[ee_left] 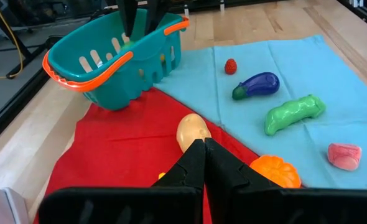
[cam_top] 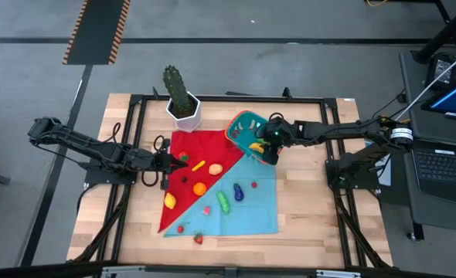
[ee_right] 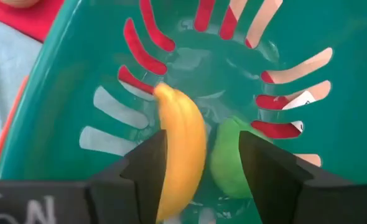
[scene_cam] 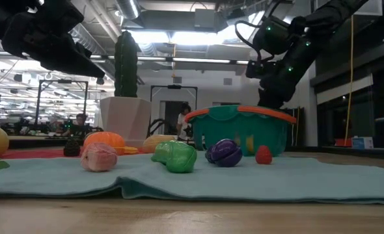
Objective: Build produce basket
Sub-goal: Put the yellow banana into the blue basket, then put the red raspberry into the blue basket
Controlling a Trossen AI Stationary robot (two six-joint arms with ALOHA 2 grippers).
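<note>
the right tool (ee_right: 199, 168) hangs inside the basket (ee_right: 59, 93), fingers spread apart with a yellow banana (ee_right: 180, 146) between them. the banana touches neither pad clearly, so i judge it just let go rather than pinched. its long axis runs from the tool straight ahead toward the basket's slotted floor, one tip pointing deep into the basket, and a green piece (ee_right: 230, 158) lies just beside it on the picture's right. in the high view this tool (cam_top: 268, 145) sits over the basket (cam_top: 242, 121) just right of centre, on the upper corner of the teal cloth (cam_top: 251, 197).

the next move turns on what is left outside: the loose produce lies lower left of the basket in the high view, between the two arms. the left tool (ee_left: 203, 163), fingers pressed together and holding nothing, points along the red cloth (ee_left: 121, 146) at a pale tan potato (ee_left: 193, 130) directly ahead of it (the closest thing to either arm). beyond that, the eggplant (ee_left: 258, 85) and the cucumber (ee_left: 294, 112) both lie with long axes running left to right in the left wrist picture, stems toward the basket (ee_left: 109, 62). farther off on the tabletop (cam_top: 135, 224) stands the cactus pot (cam_top: 183, 112), upper left of the basket.
</note>
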